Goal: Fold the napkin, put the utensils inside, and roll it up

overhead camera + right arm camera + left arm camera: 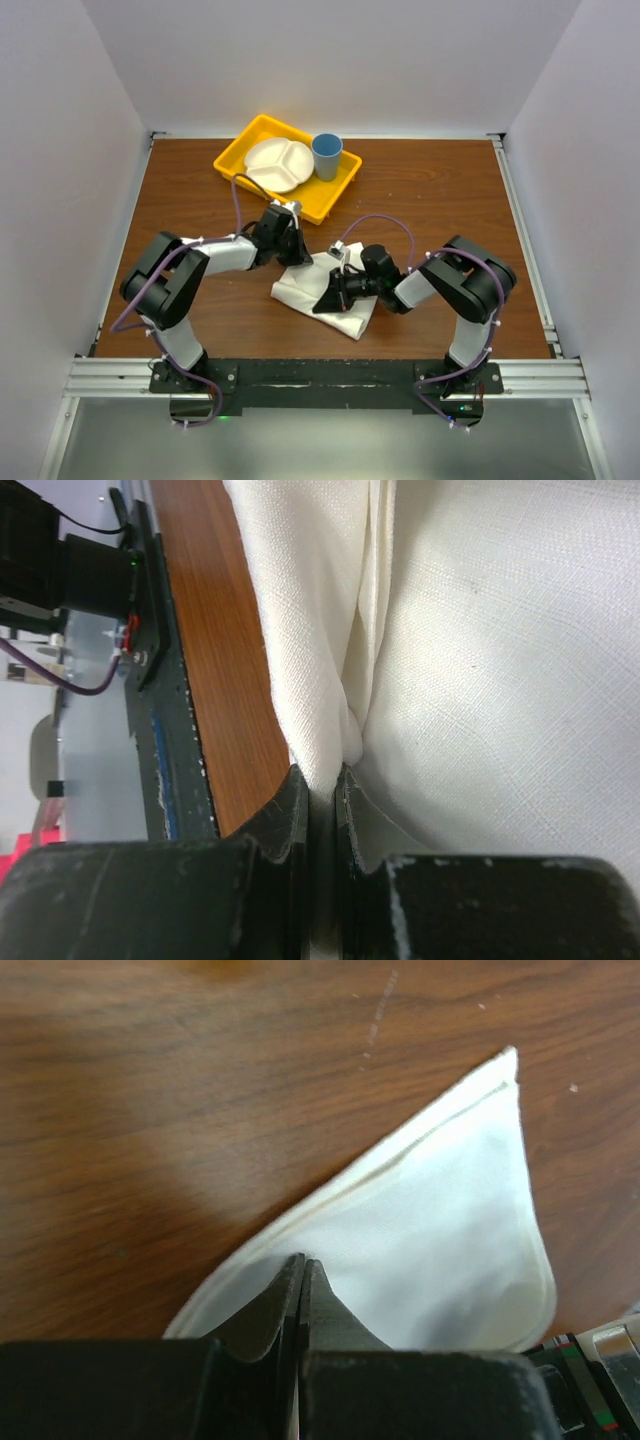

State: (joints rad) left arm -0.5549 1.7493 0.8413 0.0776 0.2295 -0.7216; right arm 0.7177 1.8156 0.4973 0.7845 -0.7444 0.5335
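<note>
While the right gripper pinches a napkin fold, the left gripper is clenched. It touches the napkin's far edge.

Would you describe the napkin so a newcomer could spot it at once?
On the wooden table, look to the near middle, in front of the yellow tray. The napkin is the white cloth pinched by the right gripper; unlike the tray's white plate, it is soft and creased.
</note>
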